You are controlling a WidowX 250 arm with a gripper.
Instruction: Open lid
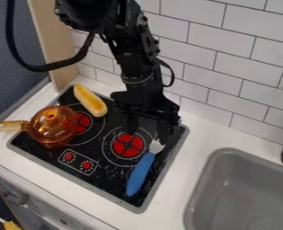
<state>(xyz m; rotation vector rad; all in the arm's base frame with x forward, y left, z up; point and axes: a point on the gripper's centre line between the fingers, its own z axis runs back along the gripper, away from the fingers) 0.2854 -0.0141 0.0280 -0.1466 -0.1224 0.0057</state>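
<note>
On the left of the stove (112, 174), an amber pot (55, 142) is covered by its lid (40, 120), its contents unclear; a grey sink (242, 179) is set into the counter (206, 134) to the stove's right. A bread roll (90, 101) and blue-handled spatula (142, 173) are laid on the stove, backed by a tiled wall (197, 49). The lid's knob (51, 115) is pointed upward, the pot's handle (10, 126) leftward past the stove; above the stove's right rear, the gripper (148, 134) is held open, nothing grasped.

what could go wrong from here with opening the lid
The tool might nudge the blue-handled utensil, whose head lies close by. The small round knob on the lid could slip from a loose grip. The bread beside the pot could get bumped on the way over.
</note>
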